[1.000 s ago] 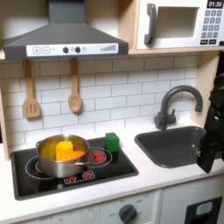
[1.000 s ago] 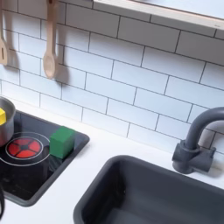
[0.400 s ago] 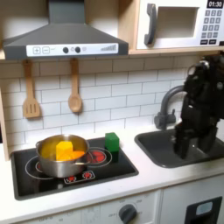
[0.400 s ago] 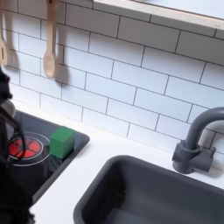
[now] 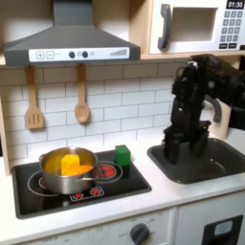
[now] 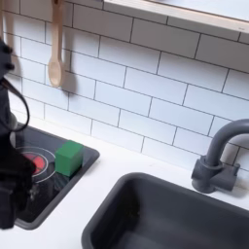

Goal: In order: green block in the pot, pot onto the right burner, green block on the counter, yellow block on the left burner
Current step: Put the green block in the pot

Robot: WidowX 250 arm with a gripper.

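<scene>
The green block (image 5: 122, 154) sits at the back right corner of the black cooktop (image 5: 129, 182) in the first exterior view, beside the red right burner (image 5: 107, 171). In the second exterior view the green block (image 6: 68, 157) is next to that burner (image 6: 37, 163). The silver pot (image 5: 67, 169) stands on the left burner with the yellow block (image 5: 72, 165) inside it. My black gripper (image 5: 178, 151) hangs over the sink's left edge, to the right of the green block and apart from it. Its jaws are too dark and blurred to read. The arm (image 6: 10, 175) fills the second exterior view's left edge.
A grey sink (image 5: 196, 163) with a dark faucet (image 6: 219, 160) lies to the right in both exterior views. The cream counter (image 5: 163, 193) runs along the front. Two wooden utensils (image 5: 81, 96) hang on the tiled wall. A range hood (image 5: 72, 43) and microwave (image 5: 196, 27) sit above.
The arm has swung in from the first exterior view's right edge leftward, from beyond the sink to over its left edge. The blocks and pot have not moved.
</scene>
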